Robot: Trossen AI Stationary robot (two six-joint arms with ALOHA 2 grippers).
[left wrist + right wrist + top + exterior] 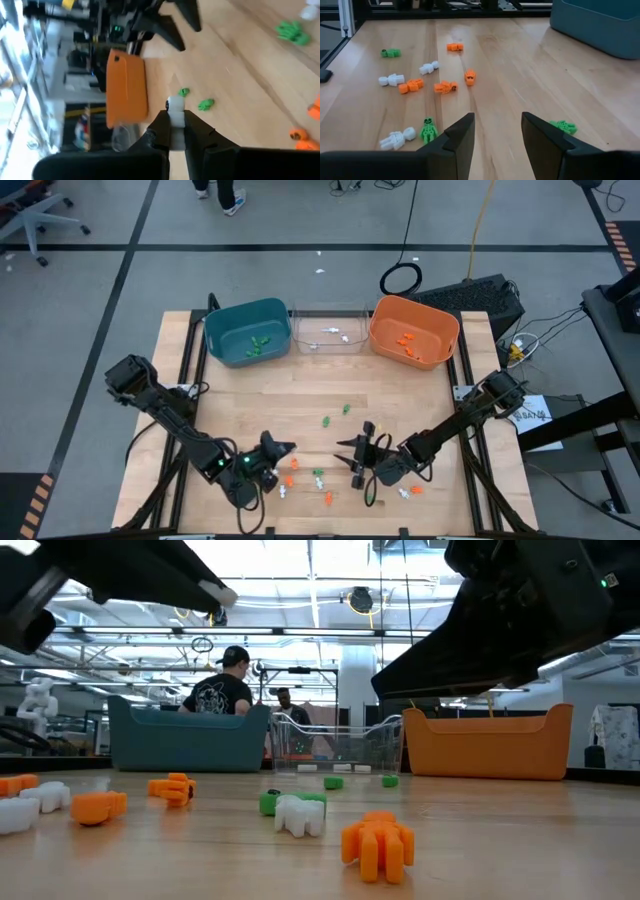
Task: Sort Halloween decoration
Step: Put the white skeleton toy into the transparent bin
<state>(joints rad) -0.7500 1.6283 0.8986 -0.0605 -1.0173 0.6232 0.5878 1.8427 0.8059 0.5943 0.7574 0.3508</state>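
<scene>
So far: some trinkets already lie in each bin.
Left gripper [176, 131]: pinching a white trinket [175, 104], well short of the clear bin [328, 330].
Right gripper [497, 132]: fingers apart, empty.
Left: loose trinkets [427, 82], well short of the clear bin.

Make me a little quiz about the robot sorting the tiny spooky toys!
1. True or false: the left gripper has its jaws shut on a tiny white plastic trinket.
2. Which bin holds orange trinkets? A: teal plastic bin. B: clear plastic bin. C: orange plastic bin.
3. Fill in: the right gripper hovers over the wooden table with its jaws ____.

Key: 1 true; 2 C; 3 open, holding nothing.
</scene>
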